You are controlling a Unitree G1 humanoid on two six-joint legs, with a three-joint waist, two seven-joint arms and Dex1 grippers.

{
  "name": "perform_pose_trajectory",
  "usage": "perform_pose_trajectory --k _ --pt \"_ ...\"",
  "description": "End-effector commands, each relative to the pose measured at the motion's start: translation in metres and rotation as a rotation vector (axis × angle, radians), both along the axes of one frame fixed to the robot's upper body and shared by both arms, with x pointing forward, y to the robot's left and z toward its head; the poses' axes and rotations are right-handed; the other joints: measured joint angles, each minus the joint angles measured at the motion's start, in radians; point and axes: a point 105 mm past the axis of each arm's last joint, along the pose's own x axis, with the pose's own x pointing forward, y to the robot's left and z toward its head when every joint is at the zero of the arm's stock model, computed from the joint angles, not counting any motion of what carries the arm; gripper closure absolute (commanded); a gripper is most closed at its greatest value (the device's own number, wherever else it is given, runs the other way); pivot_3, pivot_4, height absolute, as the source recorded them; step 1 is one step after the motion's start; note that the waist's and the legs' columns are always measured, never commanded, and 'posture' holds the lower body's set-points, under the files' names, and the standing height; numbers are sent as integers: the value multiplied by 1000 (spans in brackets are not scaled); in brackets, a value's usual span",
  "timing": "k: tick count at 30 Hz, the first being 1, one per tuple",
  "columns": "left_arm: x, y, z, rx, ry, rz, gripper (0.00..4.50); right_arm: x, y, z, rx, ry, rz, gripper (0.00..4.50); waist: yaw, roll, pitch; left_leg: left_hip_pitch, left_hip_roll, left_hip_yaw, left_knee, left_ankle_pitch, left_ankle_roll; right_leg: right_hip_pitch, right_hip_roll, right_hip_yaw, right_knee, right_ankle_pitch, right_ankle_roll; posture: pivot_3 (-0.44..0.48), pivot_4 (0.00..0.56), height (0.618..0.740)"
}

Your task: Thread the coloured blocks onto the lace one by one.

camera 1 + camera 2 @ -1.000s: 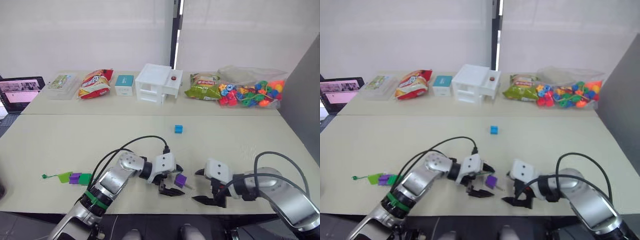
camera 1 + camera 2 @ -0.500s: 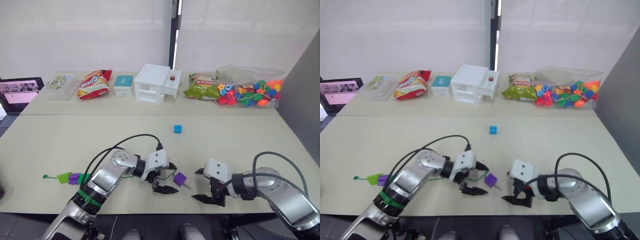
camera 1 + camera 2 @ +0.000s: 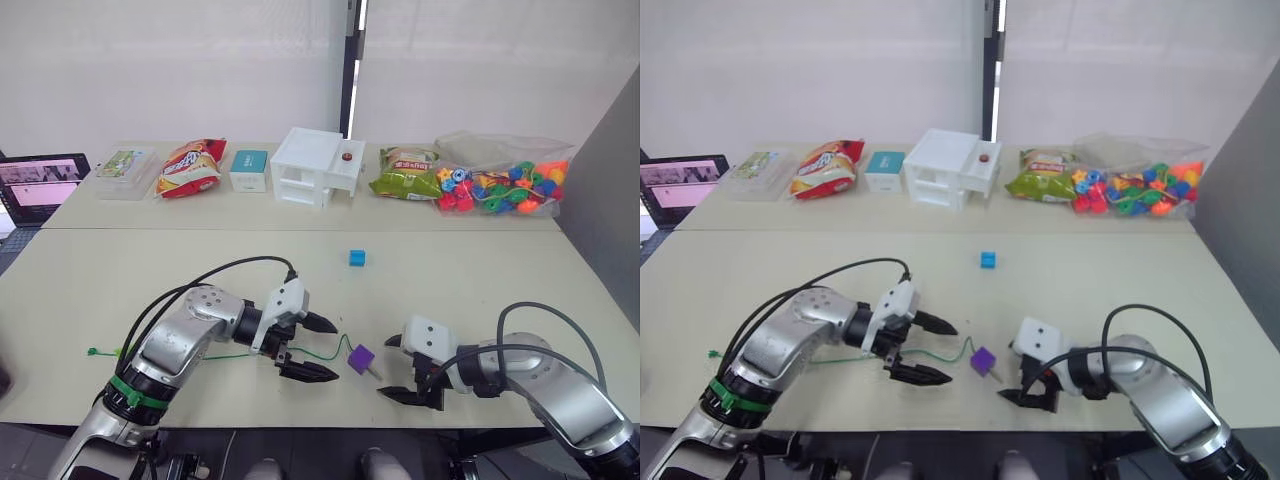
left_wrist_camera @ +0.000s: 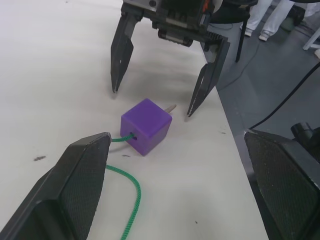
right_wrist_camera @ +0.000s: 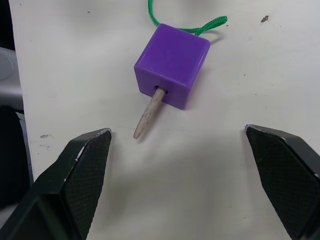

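A purple block (image 3: 360, 358) lies on the table near the front edge, and the green lace (image 4: 131, 200) runs through it. The lace's stiff tip (image 5: 149, 114) sticks out of the block's far hole and rests on the table. My left gripper (image 3: 320, 348) is open just left of the block, not touching it. On the block's other side my right gripper (image 3: 387, 368) is open, its fingers (image 4: 118, 60) straddling the tip without contact. The lace trails left to its end stopper (image 3: 90, 352). A blue block (image 3: 357, 258) sits alone mid-table.
Along the back stand a clear box (image 3: 124, 165), a red snack bag (image 3: 190, 166), a teal box (image 3: 249, 169), a small white drawer unit (image 3: 316, 166), a green snack bag (image 3: 405, 172) and a bag of beads (image 3: 500, 188). A laptop (image 3: 42, 186) sits far left.
My left gripper has drawn back from the purple block to the left, staying open. The block still lies on the table. The right gripper has edged slightly towards it.
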Motion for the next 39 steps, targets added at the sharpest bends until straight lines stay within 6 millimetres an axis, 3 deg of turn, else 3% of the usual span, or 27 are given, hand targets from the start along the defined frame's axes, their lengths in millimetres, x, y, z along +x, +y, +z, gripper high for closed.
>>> perform_pose_trajectory --k 1,6,12,17,27,37,39 --pt "9 -9 9 -15 -108 -30 26 0 3 4 10 -34 20 0 1 0 0 0 0 0 0 0 0 0 0 0 0 0 0 0 150 740" --pt "17 -28 -18 60 -206 -167 26 -2 5 5 14 -30 19 0 3 0 0 0 0 0 0 0 0 1 0 0 -1 0 0 0 150 740" --pt "28 -43 -29 72 -241 -276 26 -5 6 5 19 -24 10 0 0 0 0 -2 0 0 1 0 0 -1 0 0 -2 0 0 0 150 740" --pt "26 -51 -37 71 -229 -338 26 -7 8 5 24 -28 -5 0 -2 0 0 -2 0 0 1 0 0 -1 0 0 -1 0 0 0 150 740" --pt "21 -49 -36 52 -207 -356 3191 -7 9 5 21 -30 -16 0 -1 0 0 -2 0 0 1 0 0 -1 0 0 0 0 0 0 150 740" --pt "18 -47 -37 51 -201 -335 3324 0 7 -2 -11 -40 -25 0 -1 0 0 -2 0 0 1 0 0 -1 0 0 0 0 0 0 150 740" --pt "19 -47 -36 51 -200 -328 3324 -1 7 -4 -15 -39 -23 544 -1 0 0 -1 0 0 1 0 0 -1 0 0 0 0 0 0 150 740"
